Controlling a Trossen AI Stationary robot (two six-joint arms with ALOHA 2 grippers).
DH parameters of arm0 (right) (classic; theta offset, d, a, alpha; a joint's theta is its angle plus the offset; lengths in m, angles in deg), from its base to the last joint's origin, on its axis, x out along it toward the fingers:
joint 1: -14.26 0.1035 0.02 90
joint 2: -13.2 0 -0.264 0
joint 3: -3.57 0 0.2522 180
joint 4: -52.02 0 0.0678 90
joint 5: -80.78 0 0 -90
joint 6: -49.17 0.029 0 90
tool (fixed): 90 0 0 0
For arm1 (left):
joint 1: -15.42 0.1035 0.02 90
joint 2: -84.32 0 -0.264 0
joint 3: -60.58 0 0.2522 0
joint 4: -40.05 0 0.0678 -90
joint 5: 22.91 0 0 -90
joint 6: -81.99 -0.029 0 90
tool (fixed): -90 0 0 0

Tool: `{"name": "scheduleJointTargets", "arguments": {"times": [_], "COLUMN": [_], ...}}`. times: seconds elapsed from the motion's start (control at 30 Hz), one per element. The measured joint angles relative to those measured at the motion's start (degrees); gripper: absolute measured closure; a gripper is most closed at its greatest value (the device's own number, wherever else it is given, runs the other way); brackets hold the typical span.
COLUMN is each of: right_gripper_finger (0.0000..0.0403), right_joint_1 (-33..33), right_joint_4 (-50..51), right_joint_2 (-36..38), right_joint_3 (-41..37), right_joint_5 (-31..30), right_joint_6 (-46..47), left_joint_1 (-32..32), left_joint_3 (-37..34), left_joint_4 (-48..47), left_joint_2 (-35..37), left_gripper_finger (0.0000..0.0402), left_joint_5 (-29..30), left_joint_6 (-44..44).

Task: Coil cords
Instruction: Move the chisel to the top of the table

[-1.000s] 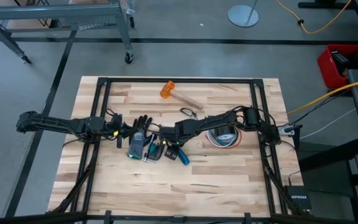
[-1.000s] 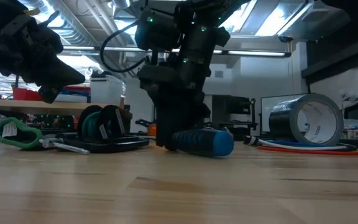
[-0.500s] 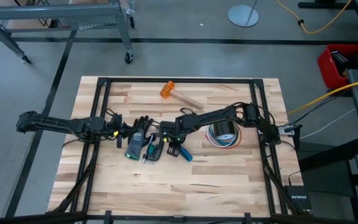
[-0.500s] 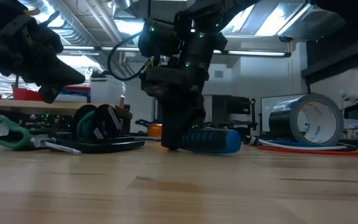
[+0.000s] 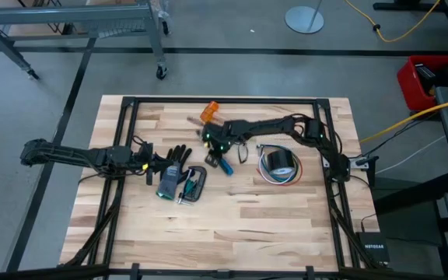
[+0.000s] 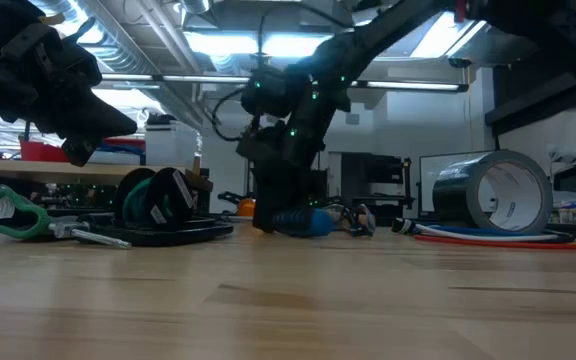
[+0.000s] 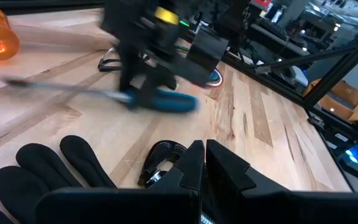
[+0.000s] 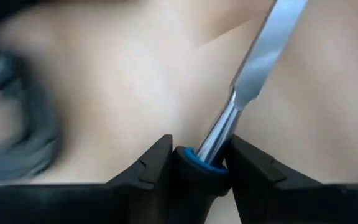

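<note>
Cords (image 5: 192, 185) now clear of right hand (image 5: 215, 145) and its screwdriver (image 5: 225, 164), farther back.

The counter (image 5: 271, 218) is pale wood in butcher-block strips, edged by a black frame. Beside the black tape roll (image 5: 278, 162) lie red, white and blue wires (image 5: 271, 177). Toward the left arm from that roll, the screwdriver (image 5: 224, 162) has a bright blue handle and a steel shaft, and the mallet (image 5: 210, 111) has an orange head. Further along, the glove (image 5: 177, 155) is black, the looped cord (image 6: 13, 215) teal-green, and another cord (image 5: 197, 185) black. The floor is grey.
</note>
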Motion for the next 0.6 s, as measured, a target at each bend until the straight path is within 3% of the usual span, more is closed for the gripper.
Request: {"name": "scheduleJointTargets", "arguments": {"times": [0.47,0.6], "right_gripper_finger": [0.0274,0.0208], "right_joint_1": [-1.5,-1.4], "right_joint_4": [-0.7,-0.6], "right_joint_2": [-0.2,-0.2], "right_joint_3": [0.5,0.5], "right_joint_5": [0.9,1.2], "right_joint_6": [0.7,0.7], "left_joint_1": [0.0,0.0], "left_joint_3": [0.0,0.0], "left_joint_4": [0.0,0.0], "left_joint_2": [0.0,0.0], "left_gripper_finger": [0.0392,0.0392], "left_joint_5": [0.0,0.0], "left_joint_6": [1.9,2.3]}}
